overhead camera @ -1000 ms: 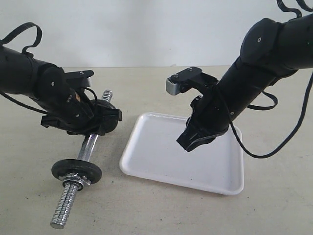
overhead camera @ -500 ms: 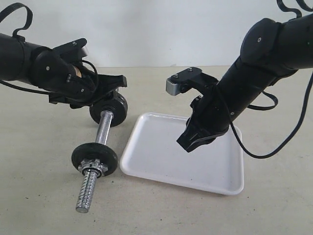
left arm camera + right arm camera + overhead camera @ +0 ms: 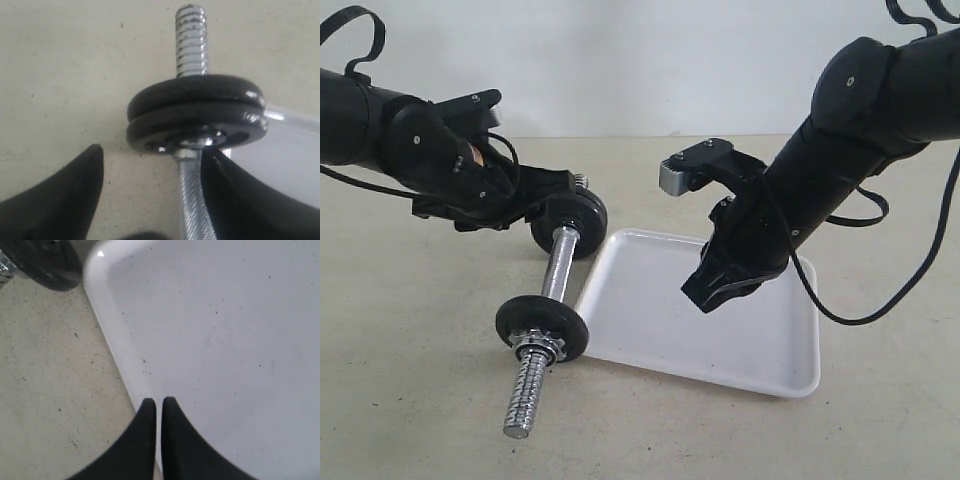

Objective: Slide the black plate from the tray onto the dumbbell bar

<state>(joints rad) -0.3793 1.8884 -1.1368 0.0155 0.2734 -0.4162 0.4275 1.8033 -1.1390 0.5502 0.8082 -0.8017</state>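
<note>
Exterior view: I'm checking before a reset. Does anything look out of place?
Nothing damaged or spilled. The chrome threaded dumbbell bar lies on the table, its near black disc crowding the edge of the glossy white tray.

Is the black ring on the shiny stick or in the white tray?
On the stick. Two black discs sit stacked on the dumbbell bar; the tray shows bare where visible.

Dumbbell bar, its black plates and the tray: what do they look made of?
Dumbbell bar: bright chromed steel, judging by mirror glints, threads and knurling. Black plates: probably cast iron with semi-matte black paint; slightly uneven surface, soft highlights. Tray: glossy white plastic or melamine, possibly enamel; unclear.
</note>
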